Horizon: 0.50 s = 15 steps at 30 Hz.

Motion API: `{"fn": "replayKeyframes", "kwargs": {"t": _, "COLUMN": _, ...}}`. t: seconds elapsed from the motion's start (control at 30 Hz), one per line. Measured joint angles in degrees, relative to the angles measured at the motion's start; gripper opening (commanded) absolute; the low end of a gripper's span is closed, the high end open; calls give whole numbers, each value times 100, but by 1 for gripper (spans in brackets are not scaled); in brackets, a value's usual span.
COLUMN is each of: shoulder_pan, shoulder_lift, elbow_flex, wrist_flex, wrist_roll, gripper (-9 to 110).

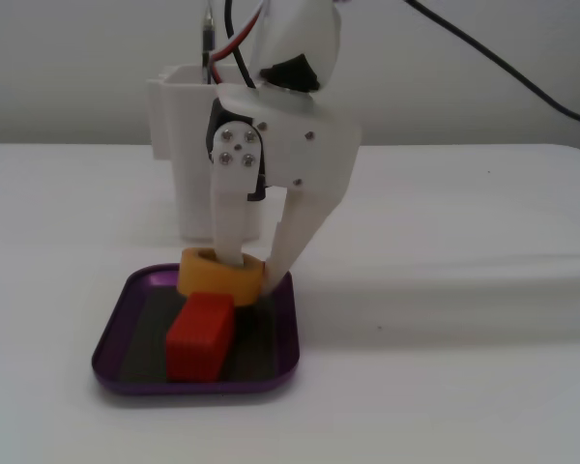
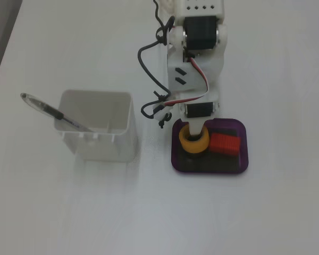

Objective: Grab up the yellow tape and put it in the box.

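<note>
the white plastic two-finger gripper [image 1: 249, 271] [image 2: 194, 137] reaches down into the shallow square purple metallic tray [image 1: 114, 338] [image 2: 243, 159], its jaws clenched on the small yellow-orange ring-shaped roll of tape [image 1: 213, 275] [image 2: 194, 144], one finger passing through the hollow centre. in both fixed views the roll sits inside the tray's rim, low over the dark floor, touching or just beside the red rectangular block [image 1: 200, 334] [image 2: 224, 143] that lies in the tray. whether the roll rests on the floor cannot be told. a tall white rectangular container [image 1: 186, 145] [image 2: 98, 126] holding a pen [image 2: 50, 111] stands near the tray.
</note>
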Motion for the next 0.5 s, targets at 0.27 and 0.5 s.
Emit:
{"fn": "replayKeyframes", "kwargs": {"t": 0.27, "shoulder_pan": 264, "shoulder_lift": 0, "elbow_flex": 0, "wrist_flex": 0, "wrist_roll": 0, "gripper": 13}}
{"fn": "replayKeyframes", "kwargs": {"t": 0.5, "shoulder_pan": 448, "shoulder_lift": -9, "elbow_flex": -765, "wrist_flex": 896, "wrist_roll": 9, "gripper": 16}}
